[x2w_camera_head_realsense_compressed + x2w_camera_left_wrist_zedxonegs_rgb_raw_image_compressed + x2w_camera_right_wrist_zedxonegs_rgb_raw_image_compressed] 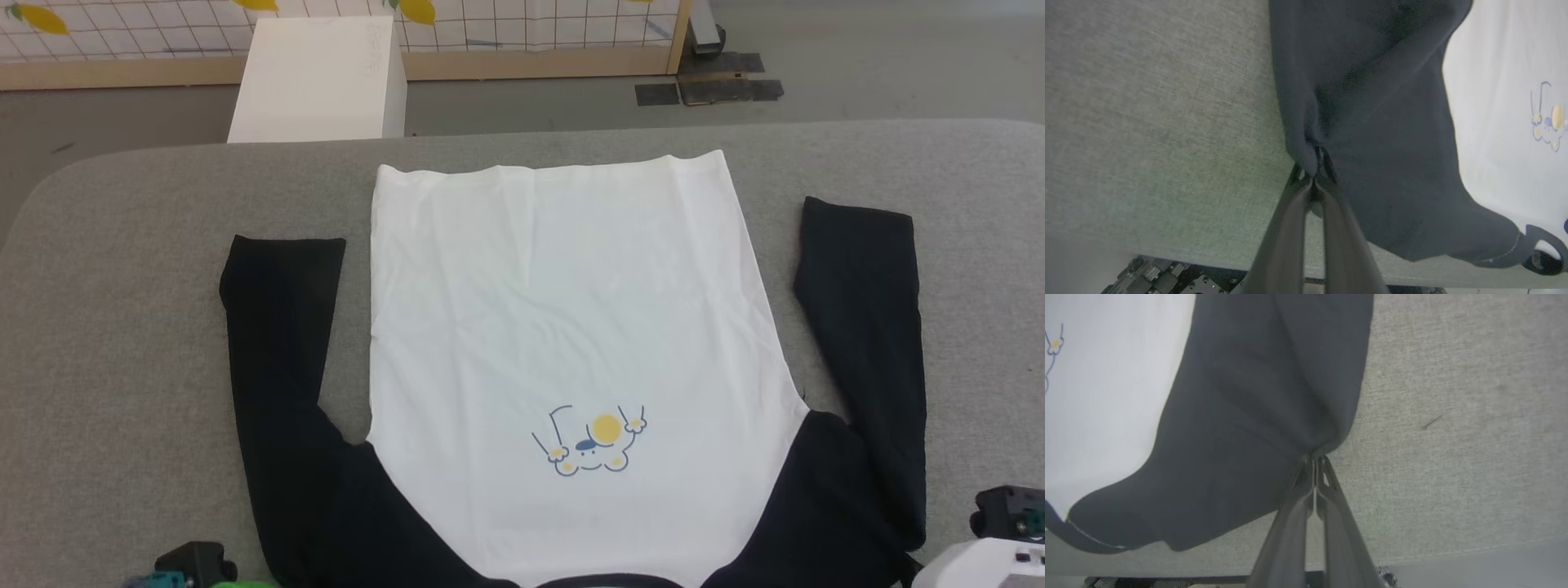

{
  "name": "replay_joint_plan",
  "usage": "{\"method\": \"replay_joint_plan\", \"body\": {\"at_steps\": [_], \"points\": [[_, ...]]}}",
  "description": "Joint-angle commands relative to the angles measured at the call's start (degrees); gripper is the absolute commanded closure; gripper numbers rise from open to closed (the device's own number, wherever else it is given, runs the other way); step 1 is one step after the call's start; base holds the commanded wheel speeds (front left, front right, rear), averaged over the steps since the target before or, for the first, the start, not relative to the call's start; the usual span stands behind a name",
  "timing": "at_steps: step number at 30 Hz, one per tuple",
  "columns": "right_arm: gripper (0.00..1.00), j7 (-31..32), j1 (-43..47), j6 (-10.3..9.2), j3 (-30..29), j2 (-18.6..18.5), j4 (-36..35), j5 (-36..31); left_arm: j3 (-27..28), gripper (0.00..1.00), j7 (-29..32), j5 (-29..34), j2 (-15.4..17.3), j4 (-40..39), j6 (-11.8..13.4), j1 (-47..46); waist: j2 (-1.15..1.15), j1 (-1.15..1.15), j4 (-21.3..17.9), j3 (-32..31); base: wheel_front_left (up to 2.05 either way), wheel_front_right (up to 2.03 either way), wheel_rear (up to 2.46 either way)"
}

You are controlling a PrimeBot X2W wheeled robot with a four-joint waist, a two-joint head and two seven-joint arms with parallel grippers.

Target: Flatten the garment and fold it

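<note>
The garment (563,327) lies spread on the grey table (122,327), print side up. Its hem points away from me, and both black sleeves run up along the white body. In the left wrist view my left gripper (1315,168) is shut on a pinched fold of the black sleeve (1363,122) near the shoulder, at the cloth's outer edge. My right gripper (1314,460) is likewise shut on the outer edge of the other black sleeve (1257,416). The small blue-and-yellow print (589,445) sits low on the white body. The neck edge is cut off by the bottom of the head view.
A white box (318,77) stands on the floor beyond the table's far edge, before a gridded panel with a wooden frame (522,61). Bare grey table lies to the left and right of the sleeves. The table's near edge (1208,261) runs just under both grippers.
</note>
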Motion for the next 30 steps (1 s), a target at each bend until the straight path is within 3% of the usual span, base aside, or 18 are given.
{"method": "replay_joint_plan", "body": {"at_steps": [1, 6, 7, 8, 9, 10, 11, 16, 22, 27, 30], "points": [[1.0, -1.38, -1.67, -0.1, 0.47, -0.06, 1.74, -0.35, -0.2, 1.0, -0.98, 1.02, -0.35, 1.51, -0.51, -2.04, 0.47, 0.0, -0.08, 0.35, 0.0, 0.0, 0.0], [1.0, -4.15, -3.86, -0.1, 1.49, -0.06, 7.63, -1.14, -0.96, 1.0, -3.31, 2.61, -0.53, 6.41, -0.98, -4.97, 0.47, 0.0, -0.2, 0.6, 0.0, 0.0, 0.0], [1.0, -4.28, -4.09, -0.1, 1.45, -0.06, 8.6, -1.19, -0.95, 0.64, -3.64, 2.55, -0.77, 7.1, -0.95, -5.31, 0.47, 0.0, -0.23, 0.49, 0.0, 0.0, 0.0], [1.0, -4.44, -4.23, -0.1, 1.33, -0.06, 9.0, -1.25, -0.94, 0.05, -3.8, 2.28, -1.07, 7.5, -1.02, -5.45, 0.47, 0.0, -0.24, 0.35, 0.0, 0.0, 0.0], [0.4, -4.64, -4.29, -0.1, 1.19, -0.06, 9.28, -1.34, -0.95, 0.0, -3.89, 2.03, -1.29, 7.84, -1.08, -5.44, 0.47, 0.0, -0.25, 0.05, 0.0, 0.0, 0.0], [0.11, -4.71, -4.19, -0.1, 1.09, -0.06, 9.37, -1.27, -1.0, 0.0, -3.86, 1.94, -1.35, 7.9, -1.09, -5.33, 0.47, 0.0, -0.25, -0.16, 0.0, 0.0, 0.0], [0.0, -5.18, -4.07, -0.1, 0.63, -0.06, 9.14, -0.95, -0.87, 0.0, -3.8, 1.51, -1.53, 7.69, -1.12, -5.05, 0.47, 0.0, -0.27, -0.58, 0.0, 0.0, 0.0], [0.0, -7.87, -2.16, -0.1, -1.74, -0.06, 5.11, -0.2, 0.75, 0.0, -3.57, -0.2, -1.26, 3.09, -0.83, -2.33, 0.47, 0.0, -0.24, -2.23, 0.0, 0.0, 0.0], [0.0, -11.9, -0.18, -0.1, -5.28, -0.06, -2.59, -0.54, 4.2, 0.0, -4.11, 0.67, 1.12, -6.15, 1.24, 0.59, 0.47, 0.0, -0.7, -3.21, 0.0, 0.0, 0.0], [0.0, -18.34, -1.14, -0.1, -4.07, -0.06, -5.85, -1.3, 6.76, 0.0, -7.26, 3.16, 2.46, -9.09, 2.64, -0.12, 0.47, 0.0, -2.02, -3.18, 0.0, 0.0, 0.0], [0.0, -23.36, -2.33, -0.1, -3.01, -0.06, -5.59, -1.54, 7.89, 0.0, -12.4, 5.08, 1.83, -8.84, 2.96, -2.63, 0.47, 0.0, -2.71, -3.08, 0.0, 0.0, 0.0]]}}
